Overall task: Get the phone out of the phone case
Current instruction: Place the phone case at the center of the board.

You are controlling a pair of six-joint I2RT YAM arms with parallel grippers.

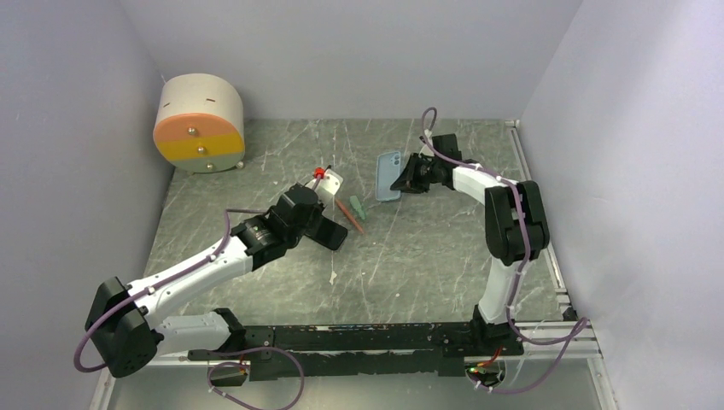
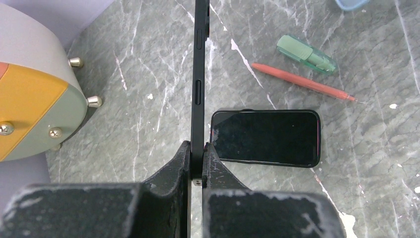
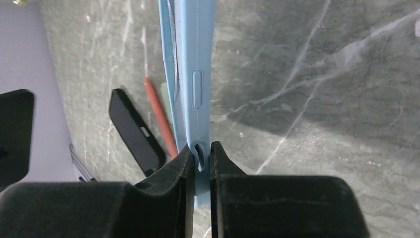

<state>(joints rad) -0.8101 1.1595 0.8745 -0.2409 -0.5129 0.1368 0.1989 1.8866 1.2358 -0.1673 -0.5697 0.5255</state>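
Note:
My left gripper (image 1: pixel 323 190) (image 2: pixel 198 148) is shut on the bottom edge of a thin black phone (image 2: pixel 199 74), seen edge-on with its side buttons showing. In the top view the phone (image 1: pixel 331 181) stands up from the jaws above the table's middle. My right gripper (image 1: pixel 403 179) (image 3: pixel 200 151) is shut on the edge of a light blue phone case (image 1: pixel 388 175) (image 3: pixel 195 59), held off the table at the back centre. Phone and case are apart. I cannot tell if anything is inside the case.
A second black phone-shaped slab (image 1: pixel 331 235) (image 2: pixel 265 138) (image 3: pixel 133 129) lies flat under the left gripper. A red pen (image 1: pixel 350 215) (image 2: pixel 302 82) and a green cap (image 1: pixel 359 207) (image 2: pixel 306 54) lie beside it. A round drawer unit (image 1: pixel 199 124) (image 2: pixel 29 109) stands back left.

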